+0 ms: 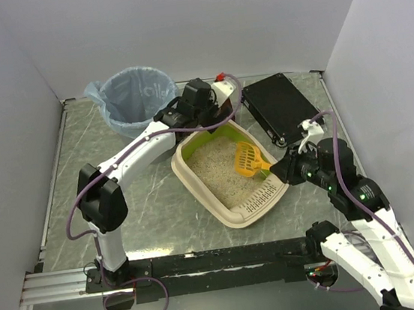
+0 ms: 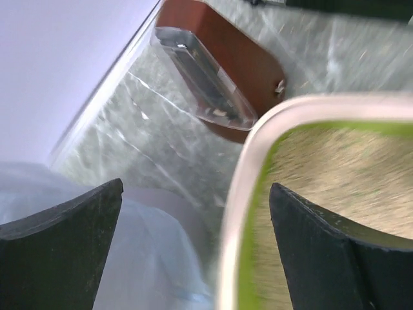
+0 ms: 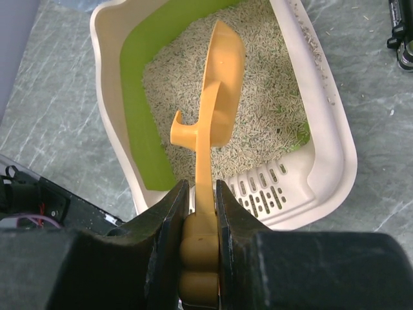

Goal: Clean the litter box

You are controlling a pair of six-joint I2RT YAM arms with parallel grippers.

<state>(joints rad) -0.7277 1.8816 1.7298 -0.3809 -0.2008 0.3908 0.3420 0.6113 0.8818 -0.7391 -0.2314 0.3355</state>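
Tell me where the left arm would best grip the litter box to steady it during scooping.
Probably the thin cream rim at the far end of the litter box, from above, one finger inside the green wall and one outside. That wall stands upright and narrow, and the open left gripper hangs astride it, clear of the orange scoop.

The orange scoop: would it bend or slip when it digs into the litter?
Probably stiff: the scoop looks like moulded plastic, keeping its shape edge-on. Likely light, since its walls look thin. The right gripper pinches its knobbly handle, so slipping seems unlikely.
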